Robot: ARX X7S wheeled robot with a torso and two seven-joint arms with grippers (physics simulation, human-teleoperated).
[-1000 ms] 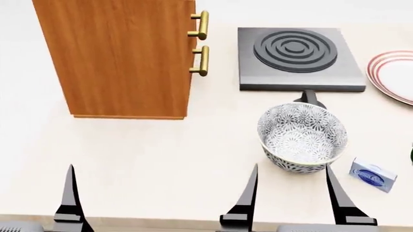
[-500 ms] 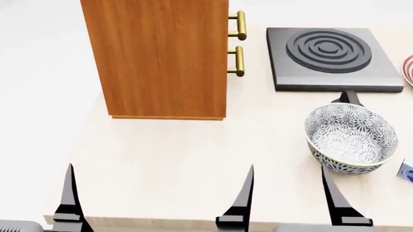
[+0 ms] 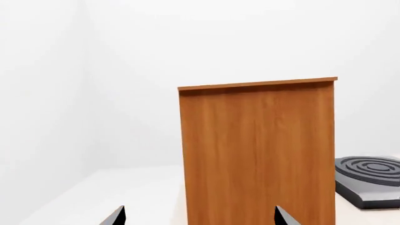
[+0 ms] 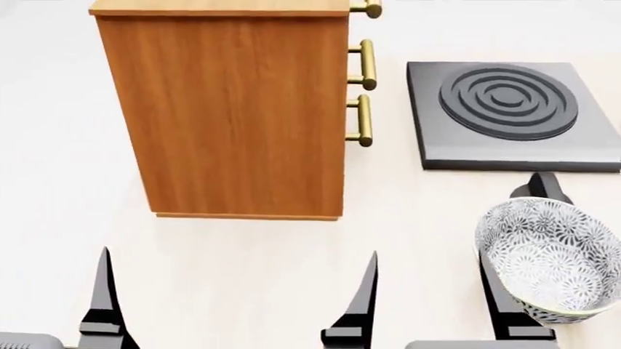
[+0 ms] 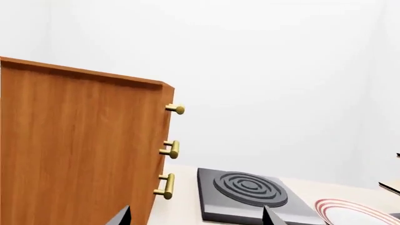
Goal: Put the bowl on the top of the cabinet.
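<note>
Since a second ago the view has shifted, sliding the bowl point(image 4: 550, 264) to lower right, still on the worktop point(image 4: 243, 269) with the cabinet point(image 4: 228, 109) top bare, both the left pincer point(image 4: 233, 298) and right pincer point(image 4: 432, 298) wide open, empty

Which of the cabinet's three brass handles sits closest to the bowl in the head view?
The lowest brass handle on the cabinet: it hangs below the other two, nearest the countertop and so nearest the bowl.

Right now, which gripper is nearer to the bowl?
The right gripper. Its outer finger is well above the bowl, overlapping its left edge in the head view. The left gripper is far off, on the cabinet side.
</note>
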